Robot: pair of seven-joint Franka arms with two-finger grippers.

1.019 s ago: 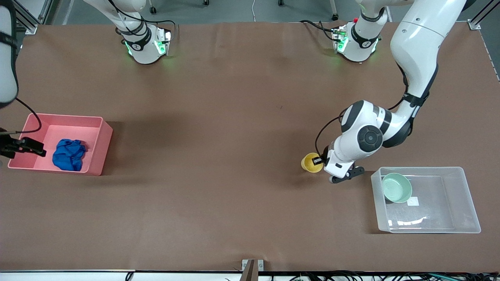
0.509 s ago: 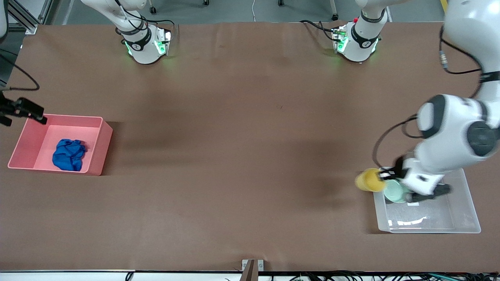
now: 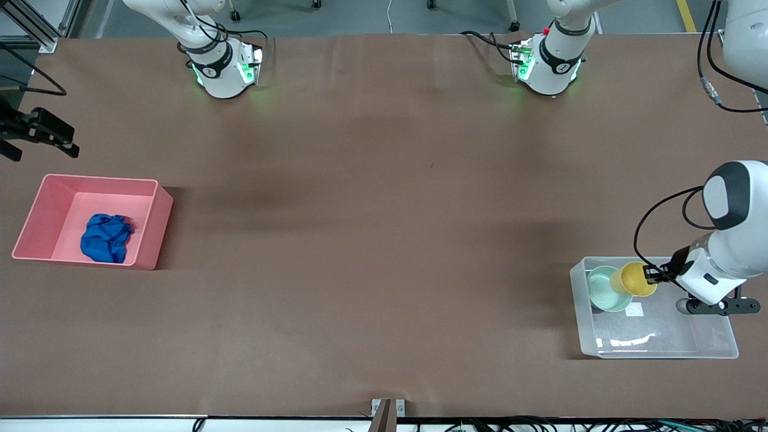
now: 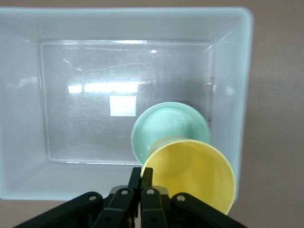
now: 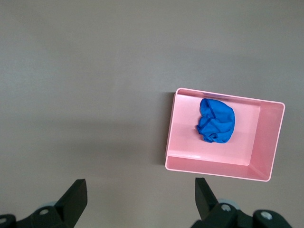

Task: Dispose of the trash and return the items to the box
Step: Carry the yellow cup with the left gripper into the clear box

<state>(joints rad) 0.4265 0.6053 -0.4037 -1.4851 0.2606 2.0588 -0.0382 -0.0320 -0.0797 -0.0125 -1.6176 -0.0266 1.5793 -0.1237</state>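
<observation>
At nine o'clock in the front view, my right gripper (image 5: 140, 197) has backed off from over the pink bin (image 3: 155, 225) toward eleven o'clock, fingers spread wide and empty. The blue cloth wad (image 3: 107, 238) lies in that bin, so the trash looks done. Around four o'clock, my left gripper (image 3: 651, 275), clamped on the yellow cup (image 3: 636, 279), has swung it over the clear box (image 3: 660, 354), just above the mint-green bowl (image 3: 603, 291) inside; only the release seems left

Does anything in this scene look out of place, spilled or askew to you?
Nothing stands out. The blue cloth lies in the pink bin, the green bowl sits in the clear box, and the left gripper holds the yellow cup over that box.
</observation>
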